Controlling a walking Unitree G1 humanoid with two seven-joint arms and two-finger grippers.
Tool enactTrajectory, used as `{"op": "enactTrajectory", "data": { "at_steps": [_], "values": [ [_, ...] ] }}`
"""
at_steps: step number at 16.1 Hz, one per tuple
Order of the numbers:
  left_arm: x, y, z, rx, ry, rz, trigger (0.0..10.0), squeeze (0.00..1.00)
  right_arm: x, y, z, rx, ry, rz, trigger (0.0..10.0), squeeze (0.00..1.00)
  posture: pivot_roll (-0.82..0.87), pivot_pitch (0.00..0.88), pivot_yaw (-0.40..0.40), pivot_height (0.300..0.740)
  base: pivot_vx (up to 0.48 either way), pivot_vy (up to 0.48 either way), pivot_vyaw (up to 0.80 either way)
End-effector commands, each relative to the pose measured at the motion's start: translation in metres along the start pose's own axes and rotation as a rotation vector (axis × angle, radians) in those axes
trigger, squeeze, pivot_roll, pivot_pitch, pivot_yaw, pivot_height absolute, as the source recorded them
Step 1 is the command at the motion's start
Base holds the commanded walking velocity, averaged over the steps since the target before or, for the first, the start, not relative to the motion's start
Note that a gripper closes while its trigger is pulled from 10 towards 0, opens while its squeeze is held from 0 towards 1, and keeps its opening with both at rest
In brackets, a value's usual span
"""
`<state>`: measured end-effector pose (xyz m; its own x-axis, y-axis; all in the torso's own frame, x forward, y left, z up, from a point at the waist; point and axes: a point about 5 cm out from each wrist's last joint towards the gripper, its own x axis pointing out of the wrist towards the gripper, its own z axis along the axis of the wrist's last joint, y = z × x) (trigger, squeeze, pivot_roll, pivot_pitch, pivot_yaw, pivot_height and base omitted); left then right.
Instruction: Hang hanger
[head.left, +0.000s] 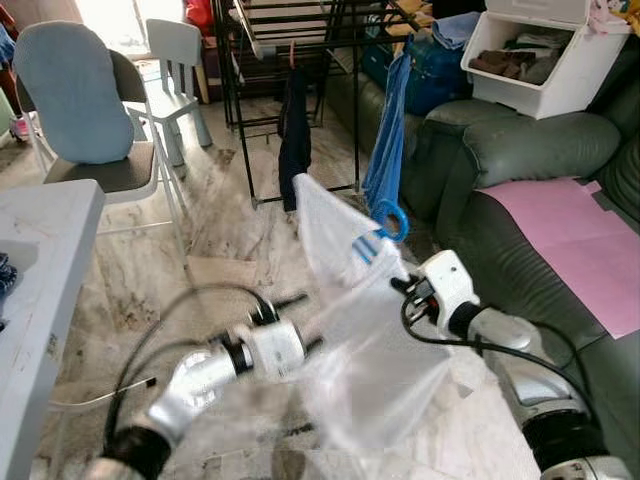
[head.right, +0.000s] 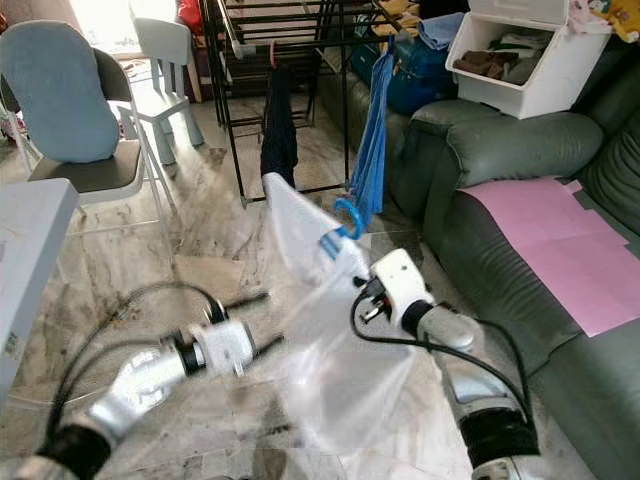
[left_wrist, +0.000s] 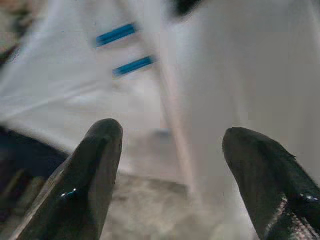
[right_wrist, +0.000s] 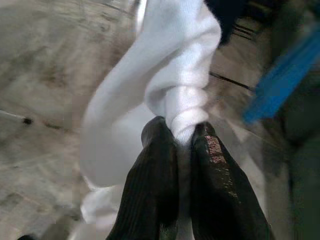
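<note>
Right claw (right_wrist: 182, 137): clenched on bunched white garment (head.left: 370, 330) carrying the blue hanger (head.left: 385, 225)
Left claw (left_wrist: 195, 150): released — just beside the cloth
Drying rack (head.left: 300, 40): ahead, beyond the hanger — right arm nearer

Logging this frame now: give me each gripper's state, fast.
Left gripper: open, fingers apart, holding nothing, close to the white garment.
Right gripper: shut on a bunched fold of the white garment.

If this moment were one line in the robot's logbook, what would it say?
right gripper: shut on white garment | left gripper: open, facing garment | blue hanger: in garment | drying rack: ahead
</note>
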<state>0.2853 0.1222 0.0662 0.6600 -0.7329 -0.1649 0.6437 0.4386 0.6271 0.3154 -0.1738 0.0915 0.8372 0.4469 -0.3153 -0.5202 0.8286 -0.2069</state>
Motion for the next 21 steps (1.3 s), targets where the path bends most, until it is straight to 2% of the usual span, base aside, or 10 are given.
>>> {"op": "enactTrajectory", "data": {
  "at_steps": [1,3,4,5,6,7,8,11,12,21],
  "values": [
    [-0.001,0.006,-0.005,-0.076,0.034,0.098,10.0,1.00,-0.001,-0.013,0.011,0.019,-0.024,-0.088,0.0,0.00,-0.16,0.000,-0.013,0.740,0.000,0.000,0.00],
    [-0.004,0.013,-0.012,-0.283,0.102,0.371,10.0,1.00,-0.005,-0.013,0.005,0.112,0.003,-0.197,0.0,0.00,-0.16,0.000,-0.014,0.740,0.000,0.000,0.00],
    [-0.008,0.012,-0.014,-0.353,0.109,0.456,10.0,1.00,-0.007,-0.010,0.002,0.136,0.002,-0.232,0.0,0.00,-0.16,0.000,-0.013,0.740,0.000,0.000,0.00],
    [-0.013,0.012,-0.016,-0.415,0.120,0.548,10.0,1.00,-0.010,-0.004,-0.001,0.176,-0.012,-0.272,5.4,0.00,-0.16,0.000,-0.010,0.740,0.000,0.000,0.00],
    [-0.020,0.015,-0.020,-0.466,0.135,0.644,10.0,1.00,-0.014,0.001,-0.003,0.235,-0.035,-0.321,7.6,0.00,-0.16,0.000,-0.006,0.740,0.000,0.000,0.00],
    [-0.025,0.020,-0.023,-0.475,0.144,0.709,10.0,1.00,-0.016,0.004,-0.005,0.252,-0.040,-0.354,8.8,0.00,-0.16,0.000,-0.004,0.740,0.000,0.000,0.00],
    [-0.039,0.030,-0.030,-0.576,0.182,0.849,10.0,1.00,-0.022,0.008,-0.010,0.324,-0.045,-0.438,10.0,0.00,-0.16,0.000,0.000,0.740,0.000,0.000,0.00],
    [-0.047,0.031,-0.027,-0.661,0.152,0.873,10.0,1.00,-0.030,0.012,-0.013,0.325,-0.067,-0.491,10.0,0.00,-0.16,0.000,0.005,0.740,0.000,0.000,0.00],
    [-0.047,0.029,-0.022,-0.667,0.121,0.843,10.0,0.00,-0.032,0.013,-0.014,0.355,-0.068,-0.501,10.0,0.00,-0.16,0.000,0.007,0.740,0.000,0.000,0.00],
    [-0.037,0.034,-0.007,-0.688,0.067,0.754,10.0,0.00,-0.029,0.008,-0.009,0.357,-0.087,-0.516,10.0,0.00,-0.15,0.000,0.009,0.740,0.286,0.000,0.05]
  ]
}}
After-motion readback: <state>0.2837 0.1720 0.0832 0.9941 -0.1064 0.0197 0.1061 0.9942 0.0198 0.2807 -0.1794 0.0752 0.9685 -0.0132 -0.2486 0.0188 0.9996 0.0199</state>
